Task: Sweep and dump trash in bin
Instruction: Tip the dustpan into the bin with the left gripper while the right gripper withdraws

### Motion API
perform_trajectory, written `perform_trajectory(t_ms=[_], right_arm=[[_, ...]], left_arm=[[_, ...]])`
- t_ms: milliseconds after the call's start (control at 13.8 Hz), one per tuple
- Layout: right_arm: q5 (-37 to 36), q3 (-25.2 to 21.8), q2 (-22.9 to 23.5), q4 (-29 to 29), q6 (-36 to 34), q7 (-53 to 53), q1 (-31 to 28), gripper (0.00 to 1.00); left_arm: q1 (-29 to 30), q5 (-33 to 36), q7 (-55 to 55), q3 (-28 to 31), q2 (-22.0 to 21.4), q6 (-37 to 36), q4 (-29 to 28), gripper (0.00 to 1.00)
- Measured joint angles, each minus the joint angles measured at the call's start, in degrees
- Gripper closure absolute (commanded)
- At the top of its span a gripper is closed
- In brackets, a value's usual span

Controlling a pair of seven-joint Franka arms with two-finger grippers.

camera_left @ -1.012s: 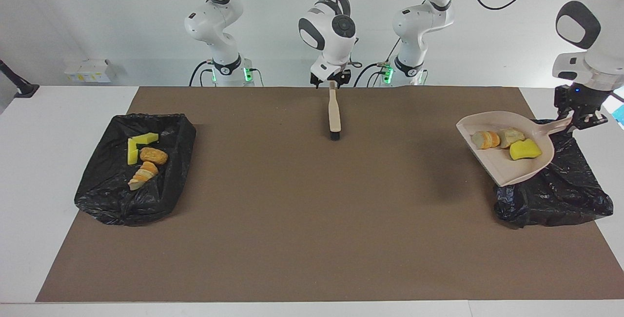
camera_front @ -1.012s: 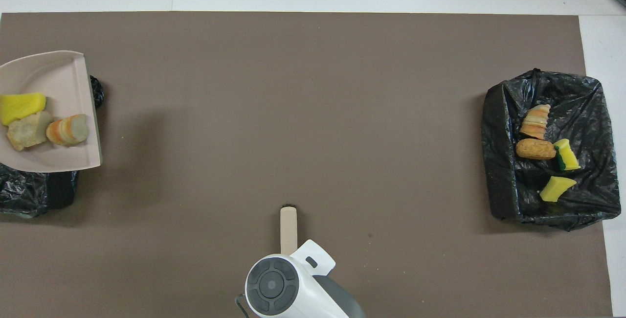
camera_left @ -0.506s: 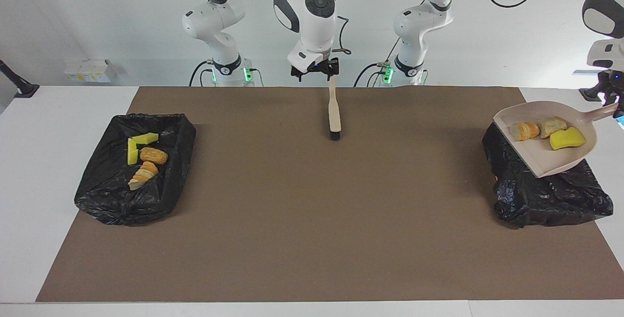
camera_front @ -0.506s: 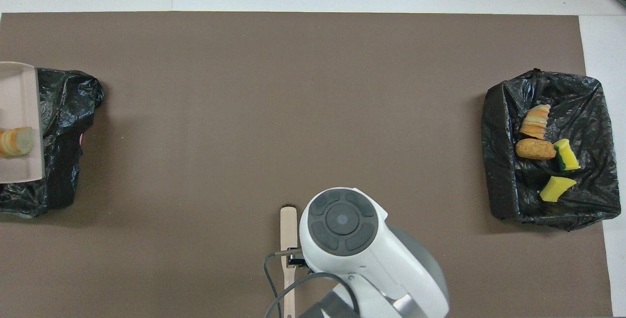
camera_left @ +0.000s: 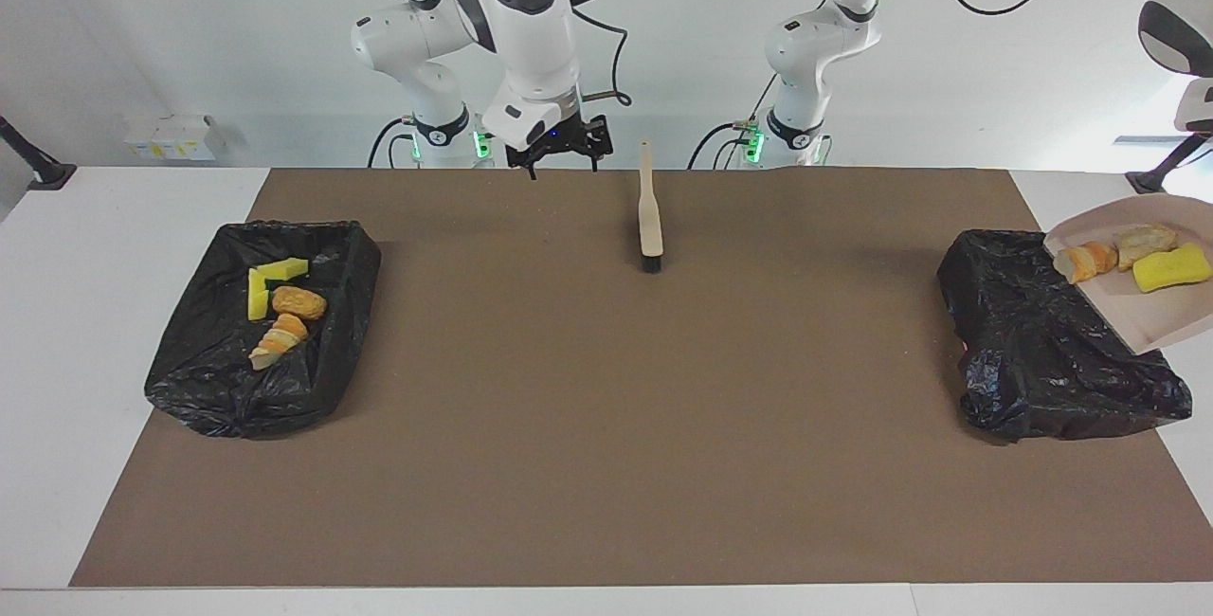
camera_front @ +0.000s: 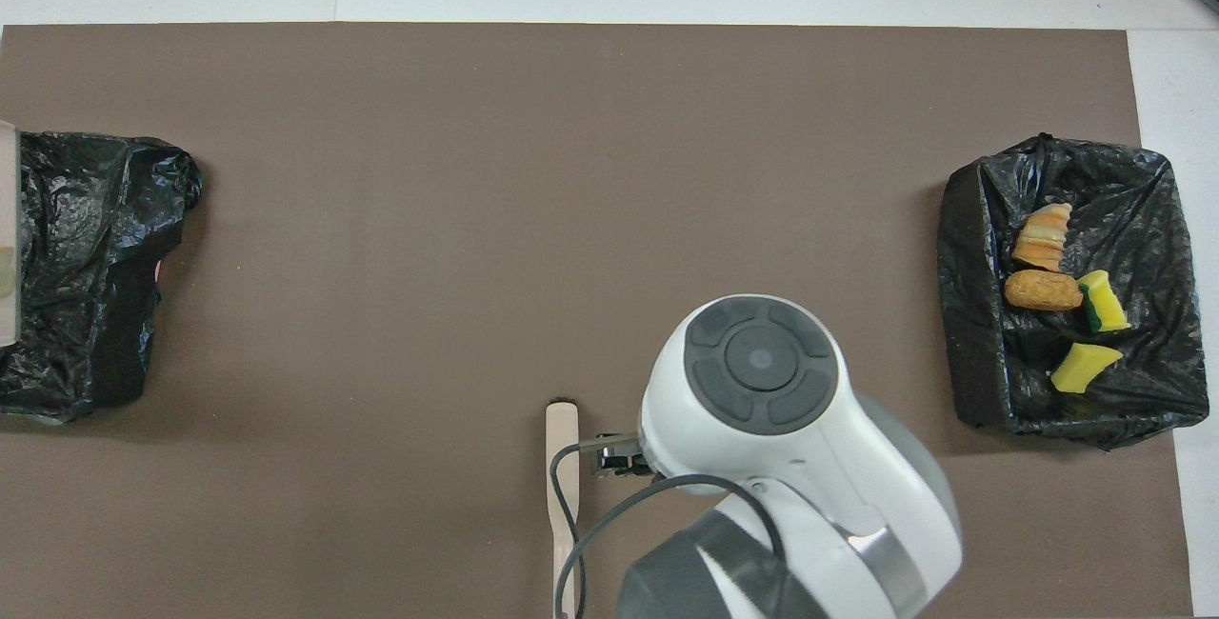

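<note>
A beige dustpan (camera_left: 1151,317) hangs tilted in the air over the outer edge of the black-lined bin (camera_left: 1052,351) at the left arm's end. It carries three pieces of trash: sliced bread (camera_left: 1085,261), a bread lump (camera_left: 1145,240) and a yellow sponge (camera_left: 1172,268). Its handle and my left gripper are out of view. In the overhead view only a sliver of the dustpan (camera_front: 8,219) shows beside that bin (camera_front: 86,267). My right gripper (camera_left: 561,159) hangs open and holds nothing, over the mat's edge nearest the robots, beside the brush (camera_left: 650,218) lying there.
A second black-lined bin (camera_left: 265,322) at the right arm's end holds several scraps, sponge pieces (camera_front: 1081,367) and bread lumps (camera_front: 1043,289). The right arm's wrist (camera_front: 762,362) covers part of the mat beside the brush (camera_front: 562,448).
The left arm has carried the loaded dustpan outward across its bin toward the table's end. The right gripper has risen off the brush handle and moved toward the right arm's end. The brush lies still.
</note>
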Motion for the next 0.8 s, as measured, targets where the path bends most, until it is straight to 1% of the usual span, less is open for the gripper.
perform_trajectory(t_ms=[145, 361, 578, 795], right_arm=[[-0.07, -0.56, 0.0, 1.0, -0.04, -6.05, -3.8, 0.0], [-0.14, -0.85, 0.0, 1.55, -0.06, -15.07, -10.08, 0.0], [-2.07, -1.07, 0.0, 1.66, -0.06, -20.19, -15.61, 0.0], [-3.95, -1.43, 0.05, 2.64, 0.0, -26.42, -19.23, 0.0]], left_arm=[[0.63, 5.11, -3.4, 0.36, -0.21, 1.82, -0.85, 1.0], [0.68, 12.01, -8.74, 0.05, -0.99, 2.25, -1.86, 1.0], [0.53, 17.58, -13.95, -0.34, -3.69, 2.2, -5.87, 1.0], [0.25, 20.9, -15.77, -0.43, -6.02, 2.18, -8.81, 1.0]])
